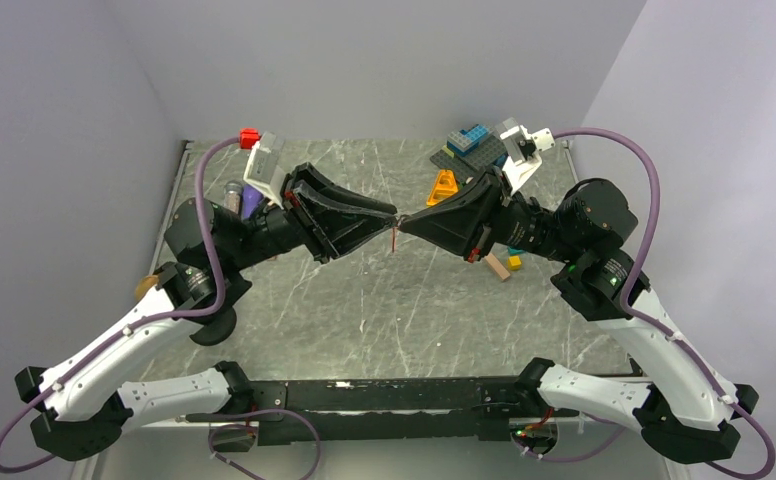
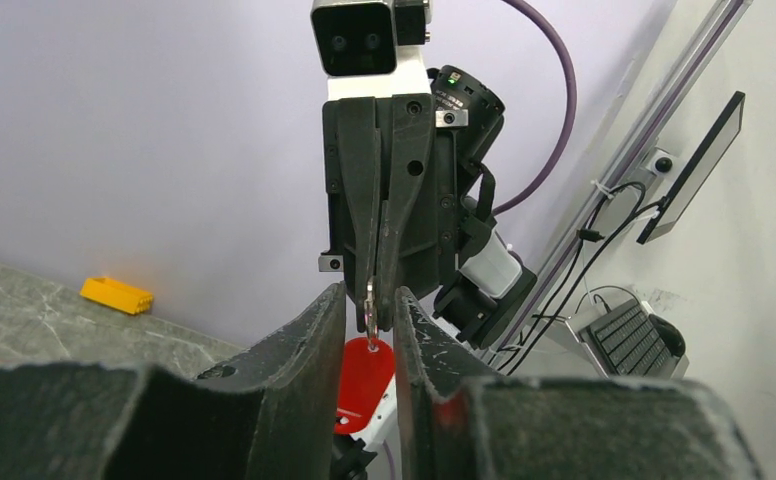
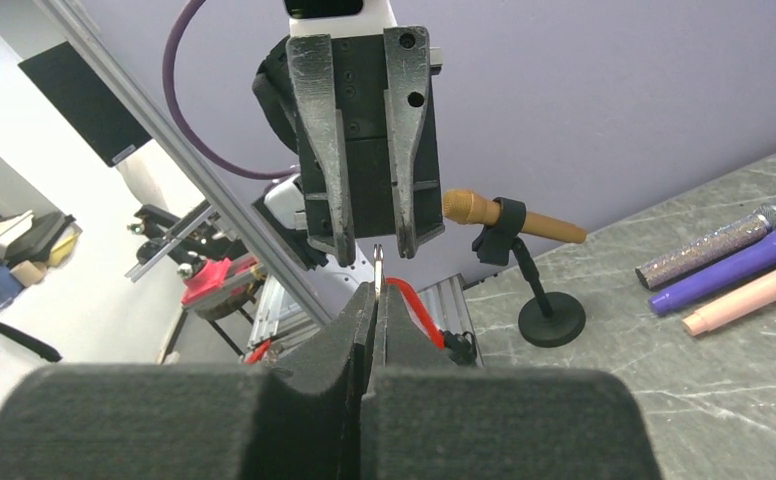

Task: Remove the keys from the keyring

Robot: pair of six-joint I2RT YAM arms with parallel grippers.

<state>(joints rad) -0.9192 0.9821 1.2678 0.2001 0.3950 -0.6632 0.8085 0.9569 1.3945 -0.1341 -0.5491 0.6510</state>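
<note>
Lavender walls box in a grey marbled bench [image 1: 364, 320], and both arms meet nose to nose high above its middle. The right end effector [image 3: 376, 300] is pressed closed on the thin silver key [image 3: 377, 262], gripping only a sliver of metal. The left end effector [image 2: 369, 310] stands parted, its fingers [image 2: 329, 320] flanking the key without pinching anything. The keyring [image 2: 364, 385], with its red tag, dangles free just below, off the bench.

The main risk, I judge, is that nothing holds the ring. If the right arm pulls now, the tag simply follows the key. If the left closes on the key instead of the ring, the two end effectors fight over one part. Such a shallow grip could also let the key twist out and drop.
</note>
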